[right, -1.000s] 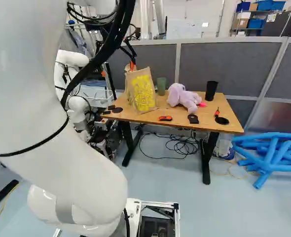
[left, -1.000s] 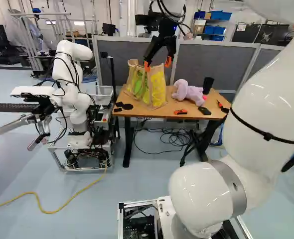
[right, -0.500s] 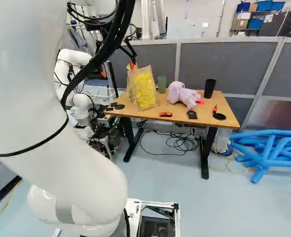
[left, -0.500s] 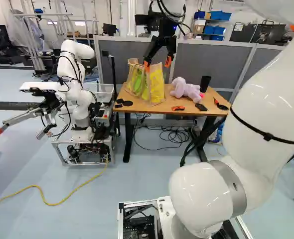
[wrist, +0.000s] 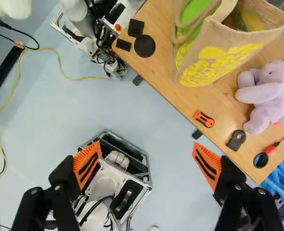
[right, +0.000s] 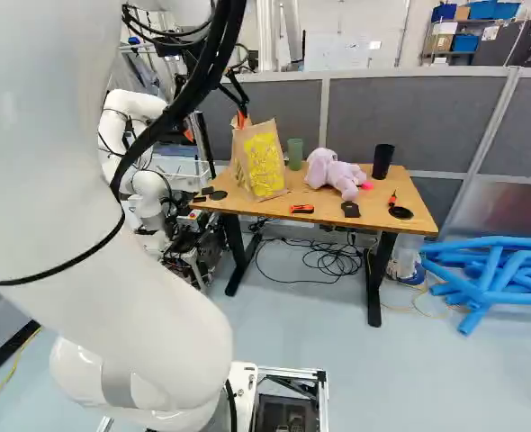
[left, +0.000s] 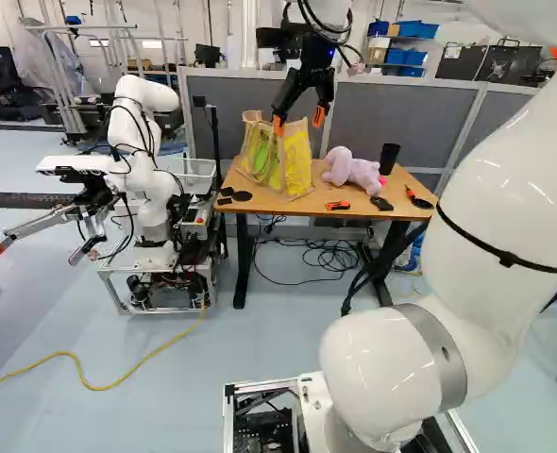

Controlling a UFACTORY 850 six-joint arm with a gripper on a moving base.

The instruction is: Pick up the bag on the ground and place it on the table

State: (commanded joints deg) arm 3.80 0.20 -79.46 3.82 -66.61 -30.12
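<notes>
The gripper (left: 298,120) hangs high at the far side of the table in the left base view, its orange-padded fingers wide apart with nothing between them. In the wrist view, too, the gripper (wrist: 147,158) stands open. A tan bag with yellow print (left: 297,162) (right: 264,162) (wrist: 214,60) stands upright on the wooden table (right: 328,209), near its left end. From the wrist, the bag appears ahead of the fingers, apart from them, its top open and a rope handle (wrist: 181,21) showing.
On the table lie a purple plush toy (right: 333,171), an orange cutter (right: 301,209), a black cup (right: 383,160), a green cup (right: 295,153) and small black parts. Another robot (left: 146,189) stands left of the table. Blue tubes (right: 490,274) lie right of it; cables (left: 326,257) lie beneath.
The base has moved a little, shifting the scene in both base views, mostly in the earlier half second. The arm has kept its pose, the gripper stays open, and the bag still stands on the table.
</notes>
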